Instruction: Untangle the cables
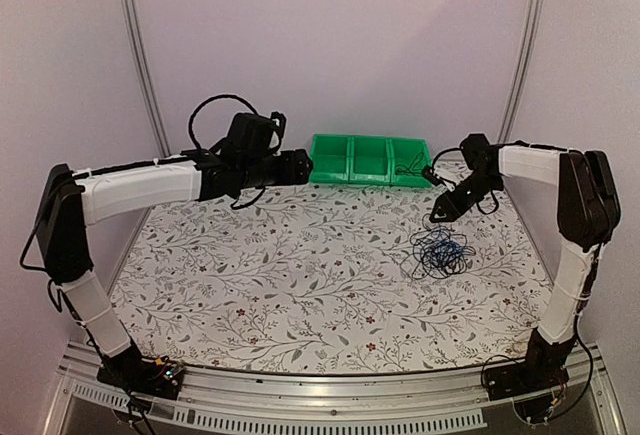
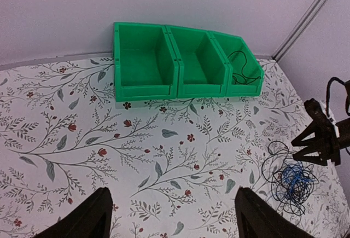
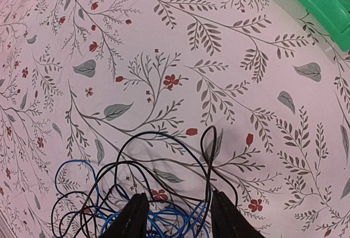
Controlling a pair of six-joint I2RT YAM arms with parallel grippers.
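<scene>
Forming a roundish, axisless heap, the cables (image 1: 441,252) underlie the spread right tool (image 3: 179,205).

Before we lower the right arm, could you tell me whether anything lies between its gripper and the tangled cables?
Nothing visible does. The right gripper hovers open directly over the cables, with no object in between. The green bins sit farther back, off the path.

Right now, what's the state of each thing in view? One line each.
cables: tangled in one loose heap on the table, ungripped.
right gripper: open, fingers above the heap.
left gripper: open, holding nothing, away from the heap.
green bin: upright; right compartment holds a thin black cable.
</scene>
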